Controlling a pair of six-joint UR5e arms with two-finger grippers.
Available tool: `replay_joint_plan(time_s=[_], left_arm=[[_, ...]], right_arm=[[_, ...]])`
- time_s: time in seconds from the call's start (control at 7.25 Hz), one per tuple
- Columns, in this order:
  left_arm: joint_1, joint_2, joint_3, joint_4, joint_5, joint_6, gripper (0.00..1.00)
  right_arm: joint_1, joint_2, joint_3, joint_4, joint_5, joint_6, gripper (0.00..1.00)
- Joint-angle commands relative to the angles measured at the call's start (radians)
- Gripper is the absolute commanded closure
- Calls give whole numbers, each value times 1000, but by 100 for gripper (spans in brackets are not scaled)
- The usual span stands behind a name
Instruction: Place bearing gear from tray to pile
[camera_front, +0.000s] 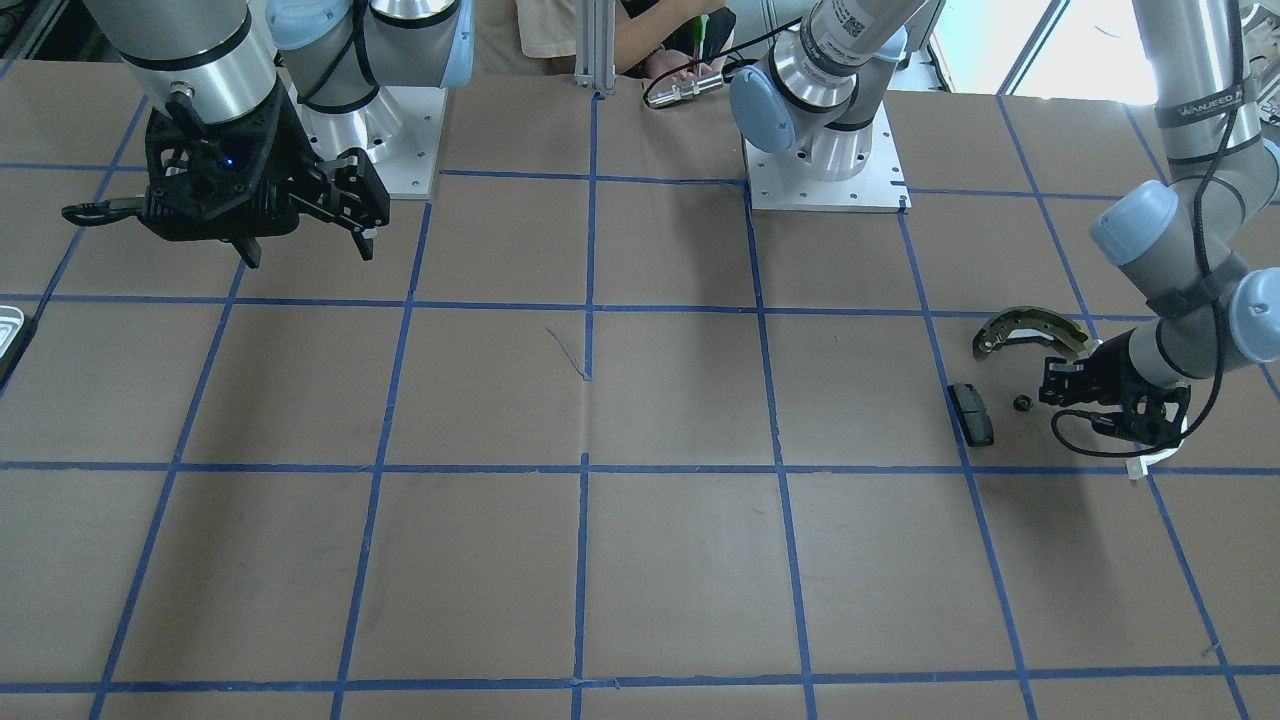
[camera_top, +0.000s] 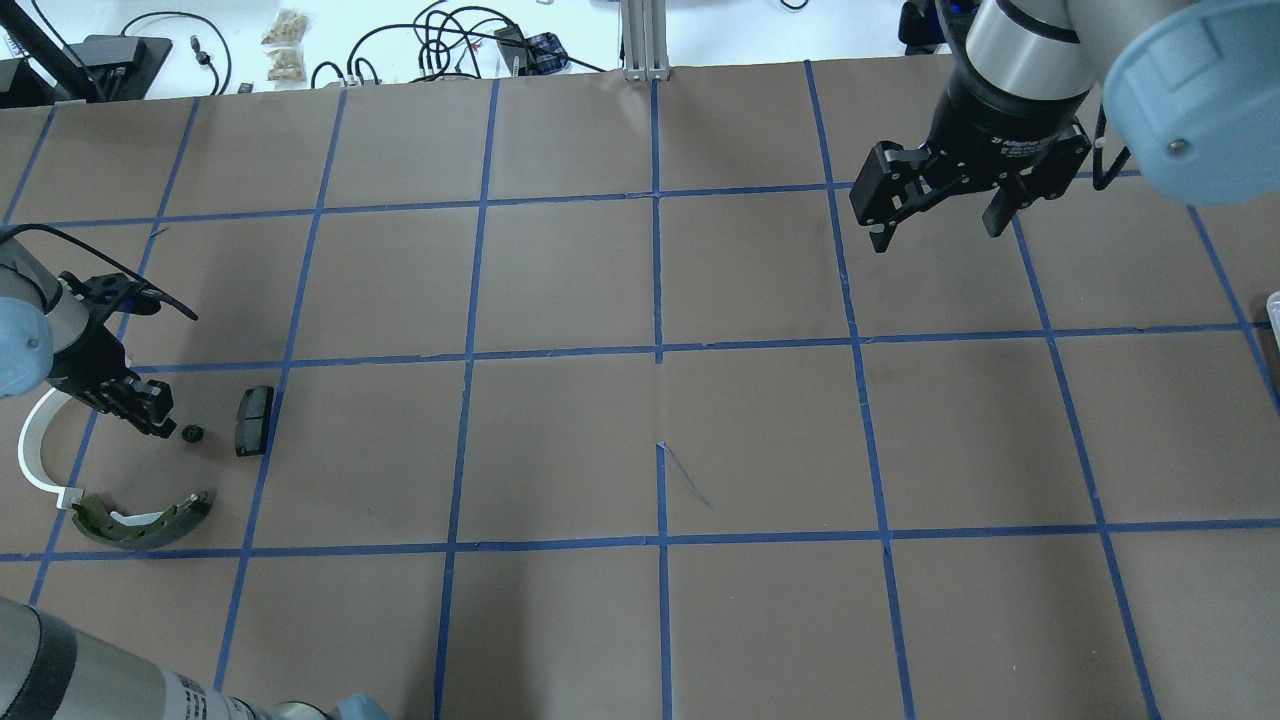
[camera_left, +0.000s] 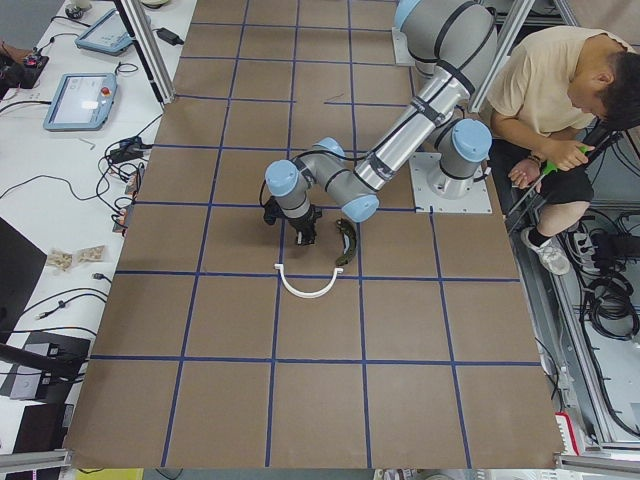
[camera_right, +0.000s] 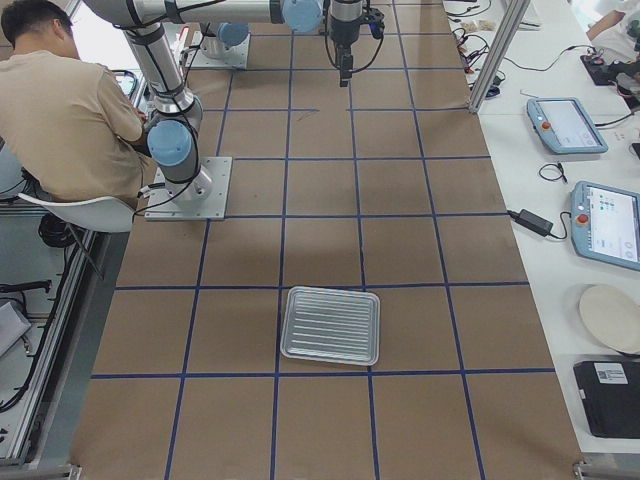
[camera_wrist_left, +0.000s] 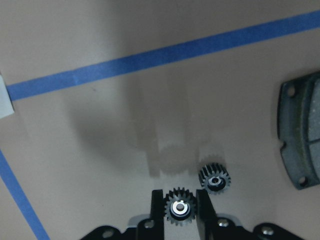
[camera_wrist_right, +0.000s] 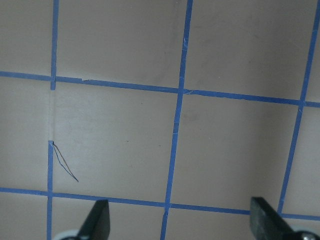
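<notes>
Shines bright and even from above. Throws soft, doubled shadows just ahead of the left gripper (camera_wrist_left: 180, 196) in its wrist view. Blows out to white well beyond the left gripper. Looks sharp throughout.

Robotics lab | brown paper-covered table (camera_front: 680, 560) gridded in blue tape (camera_front: 590, 240) | two robot arms (camera_left: 400, 150) bolted to steel base plates (camera_front: 825, 190) | teach pendants (camera_right: 566, 124) and tangled cables (camera_top: 470, 38) on white side benches (camera_right: 560, 300) | aluminium frame posts (camera_right: 496, 55) at the table's edge | operator (camera_left: 550, 85) seated alongside
</notes>
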Motion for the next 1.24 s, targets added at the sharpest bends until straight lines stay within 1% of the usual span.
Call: replay_joint_plan(time_s=[0.0, 0.14, 0.41, 0.69, 0.83, 0.97, 1.1], left_arm=[[2, 0, 0, 0, -1, 2, 100], [2, 0, -2, 0, -2, 0, 95], [2, 2, -3, -4, -1, -1, 46], [0, 17, -11, -6, 1, -6, 9], [-1, 25, -6, -17, 2, -17, 2], [-6, 34, 6, -50, 5, -33, 0], [-21, 48, 27, -95, 2, -90, 0]], right_arm=[[0, 0, 1, 0, 0, 0, 0], [0, 0, 1, 0, 0, 0, 0], [0, 0, 1, 1, 0, 0, 0], [0, 0, 1, 0, 0, 0, 0], [0, 0, 1, 0, 1, 0, 0], [0, 0, 1, 0, 1, 0, 0], [0, 0, 1, 0, 1, 0, 0]])
